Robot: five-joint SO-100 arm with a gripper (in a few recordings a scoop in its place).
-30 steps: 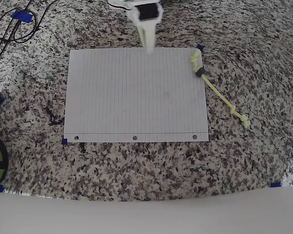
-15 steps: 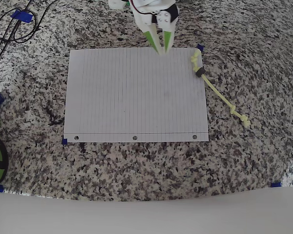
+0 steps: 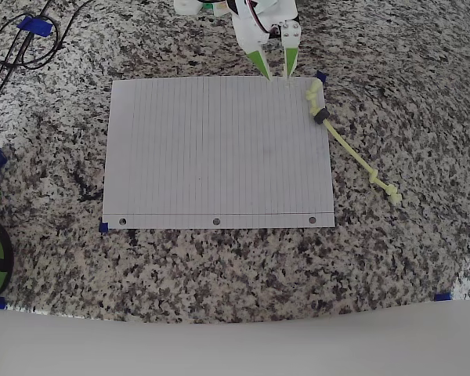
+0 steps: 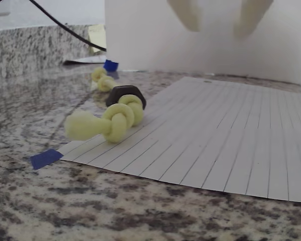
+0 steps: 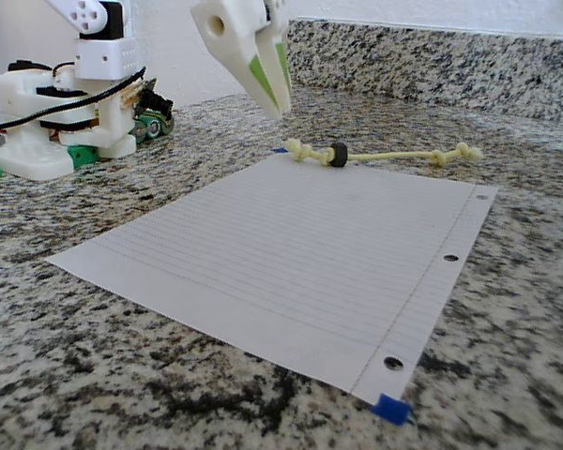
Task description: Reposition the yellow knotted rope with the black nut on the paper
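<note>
Nothing is yet gripped: the gripper (image 3: 276, 77) is held open above the paper (image 3: 211, 157), while the yellow knotted rope (image 3: 352, 153) and the black nut (image 3: 322, 117) are left mostly off its corner

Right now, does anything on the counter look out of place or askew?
Yes. The rope lies mostly off the paper, trailing diagonally onto the granite from the sheet's top right corner in the overhead view. Its nut sits right at the paper's edge. The open gripper hovers over the top edge, holding nothing.
</note>
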